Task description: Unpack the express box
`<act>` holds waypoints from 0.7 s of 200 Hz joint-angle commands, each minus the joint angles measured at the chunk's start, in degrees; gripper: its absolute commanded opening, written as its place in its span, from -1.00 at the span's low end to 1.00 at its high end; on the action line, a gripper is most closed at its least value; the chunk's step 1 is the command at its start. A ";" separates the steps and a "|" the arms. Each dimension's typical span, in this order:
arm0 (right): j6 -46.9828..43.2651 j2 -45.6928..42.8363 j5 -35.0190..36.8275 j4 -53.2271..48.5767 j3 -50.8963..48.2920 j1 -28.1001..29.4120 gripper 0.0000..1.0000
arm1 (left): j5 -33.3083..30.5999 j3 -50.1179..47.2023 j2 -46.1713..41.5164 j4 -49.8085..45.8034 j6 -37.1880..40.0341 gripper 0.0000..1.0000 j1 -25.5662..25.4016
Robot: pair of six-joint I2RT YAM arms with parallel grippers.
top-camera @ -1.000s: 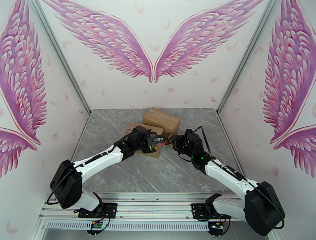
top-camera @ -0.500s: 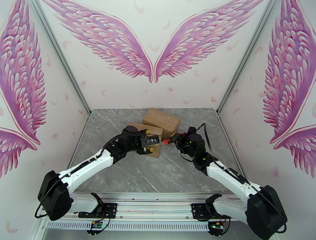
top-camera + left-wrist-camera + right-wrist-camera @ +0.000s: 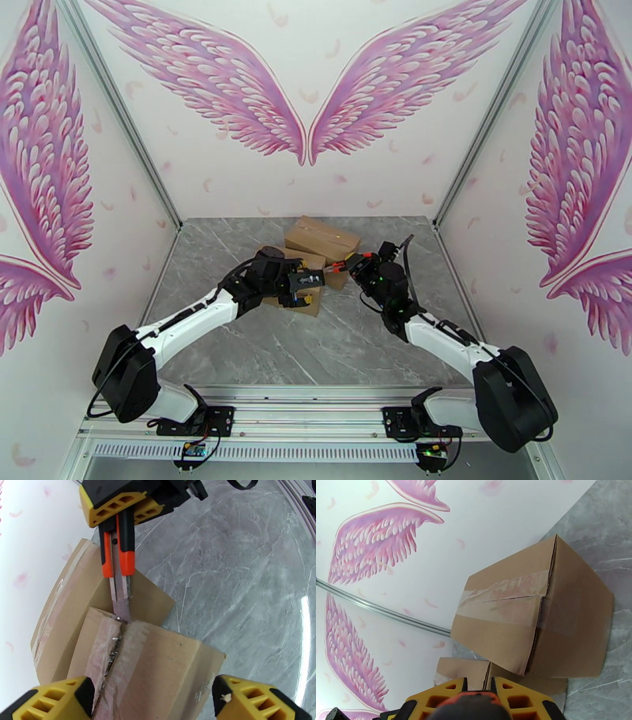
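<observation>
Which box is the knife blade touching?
The nearer box, below the left gripper: the knife meets its ragged taped seam. The rear box lies beyond it.

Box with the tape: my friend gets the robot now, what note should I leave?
Left gripper: open, astride the near box; contact unclear.
Right gripper: shut on the utility knife, blade tip at the far end of the tape seam.
Second box: behind, taped shut.
Done: seam tape looks ragged, partly slit.
Left: finish the cut, open flaps, empty the box.
</observation>
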 commanded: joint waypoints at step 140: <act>5.70 4.19 -7.93 8.03 0.14 -1.01 -1.00 | -4.65 2.65 5.95 4.27 1.07 0.68 2.33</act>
